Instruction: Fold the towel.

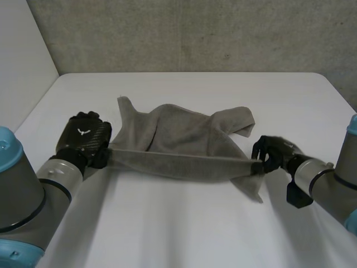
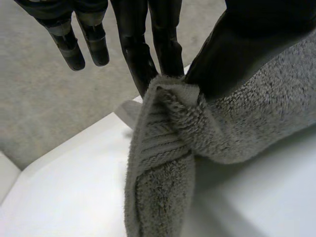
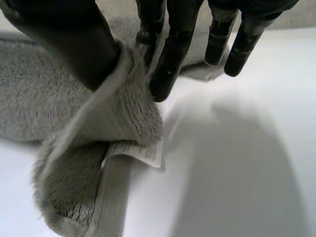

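Pinching the near edge of the towel point(image 1: 184, 139) at either end, left hand point(image 1: 83, 138) and right hand point(image 1: 271, 153) stretch it over the table point(image 1: 184, 229); soft, light and limp, it likely handles best by its corners.

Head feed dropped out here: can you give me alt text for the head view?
The left hand and right hand each pinch an end of a grey towel, stretching its near edge taut between them. The rest lies rumpled on the white table.
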Motion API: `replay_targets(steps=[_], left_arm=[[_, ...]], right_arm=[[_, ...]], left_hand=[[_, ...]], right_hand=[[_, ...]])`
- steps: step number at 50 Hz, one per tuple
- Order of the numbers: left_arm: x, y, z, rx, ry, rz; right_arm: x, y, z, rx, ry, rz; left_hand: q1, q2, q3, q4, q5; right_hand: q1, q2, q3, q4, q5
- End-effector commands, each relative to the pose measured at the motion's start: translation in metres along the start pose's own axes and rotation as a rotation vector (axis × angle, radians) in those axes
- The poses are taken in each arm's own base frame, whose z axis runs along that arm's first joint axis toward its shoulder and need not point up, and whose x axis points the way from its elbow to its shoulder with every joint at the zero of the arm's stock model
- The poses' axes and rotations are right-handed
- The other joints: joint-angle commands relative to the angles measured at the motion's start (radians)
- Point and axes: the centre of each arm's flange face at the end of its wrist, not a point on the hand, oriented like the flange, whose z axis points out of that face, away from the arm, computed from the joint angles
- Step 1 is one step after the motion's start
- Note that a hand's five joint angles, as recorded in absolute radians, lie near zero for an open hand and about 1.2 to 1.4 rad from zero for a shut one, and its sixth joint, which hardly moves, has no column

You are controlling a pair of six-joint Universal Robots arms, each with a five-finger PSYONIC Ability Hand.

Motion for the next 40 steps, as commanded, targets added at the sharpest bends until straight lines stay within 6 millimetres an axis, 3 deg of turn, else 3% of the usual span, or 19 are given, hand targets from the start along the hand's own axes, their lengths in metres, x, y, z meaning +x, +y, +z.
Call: replay_targets(steps=[1,3,7,14,15,17,21,28,34,38,39,40], left_arm=[[-0.015,0.000,0.004,-0.004,-0.057,-0.008],[-0.012,0.001,0.003,-0.008,-0.050,-0.008],[-0.010,0.003,0.003,-0.016,-0.043,-0.008],[0.000,0.002,-0.001,-0.011,-0.012,-0.026],[0.001,0.002,-0.001,-0.010,-0.011,-0.031],[0.000,0.002,-0.001,-0.011,-0.012,-0.034],[-0.005,0.002,0.001,-0.013,-0.027,-0.037],[-0.011,0.005,0.004,-0.022,-0.045,-0.041],[-0.011,0.005,0.005,-0.022,-0.047,-0.042],[-0.011,0.005,0.004,-0.024,-0.046,-0.042],[-0.011,0.006,0.004,-0.027,-0.047,-0.042],[-0.011,0.006,0.004,-0.027,-0.047,-0.042]], right_arm=[[0.006,-0.060,-0.011,0.185,0.000,-0.100],[-0.007,-0.075,-0.024,0.239,-0.051,-0.272],[-0.015,-0.075,-0.033,0.247,-0.076,-0.431],[-0.020,-0.041,-0.026,0.140,-0.008,-0.638],[-0.020,-0.041,-0.026,0.140,-0.008,-0.638],[-0.016,-0.034,-0.019,0.108,0.035,-0.608],[-0.011,-0.032,-0.016,0.097,0.064,-0.565],[-0.002,-0.013,-0.002,0.039,0.059,-0.423],[0.002,0.006,0.007,-0.033,0.038,-0.387],[0.004,0.008,0.011,-0.042,0.043,-0.383],[0.006,0.007,0.011,-0.041,0.047,-0.380],[0.009,0.005,0.011,-0.040,0.051,-0.373]], left_hand=[[0.101,0.041,-0.052,-0.059,0.066],[0.101,0.041,-0.052,-0.059,0.066],[0.101,0.041,-0.052,-0.059,0.066],[0.101,0.041,-0.052,-0.059,0.066],[0.101,0.041,-0.052,-0.059,0.066],[0.101,0.041,-0.052,-0.059,0.066],[0.101,0.041,-0.052,-0.059,0.066],[0.101,0.041,-0.052,-0.059,0.066],[0.101,0.041,-0.052,-0.059,0.066],[0.101,0.041,-0.052,-0.059,0.066],[0.101,0.041,-0.052,-0.059,0.066],[0.101,0.041,-0.052,-0.059,0.066]], right_hand=[[0.081,0.082,-0.044,-0.076,0.110],[0.081,0.082,-0.044,-0.076,0.110],[0.081,0.082,-0.044,-0.076,0.110],[0.081,0.082,-0.044,-0.076,0.110],[0.081,0.082,-0.044,-0.076,0.110],[-0.374,-0.373,-0.044,-0.076,-0.345],[-0.575,-0.574,-0.044,-0.076,-0.546],[-0.494,-0.493,-0.044,-0.076,-0.465],[-0.482,-0.481,-0.044,-0.076,-0.452],[-0.479,-0.478,-0.044,-0.076,-0.449],[-0.409,-0.408,-0.044,-0.076,-0.380],[-0.062,-0.061,-0.044,-0.076,-0.033]])
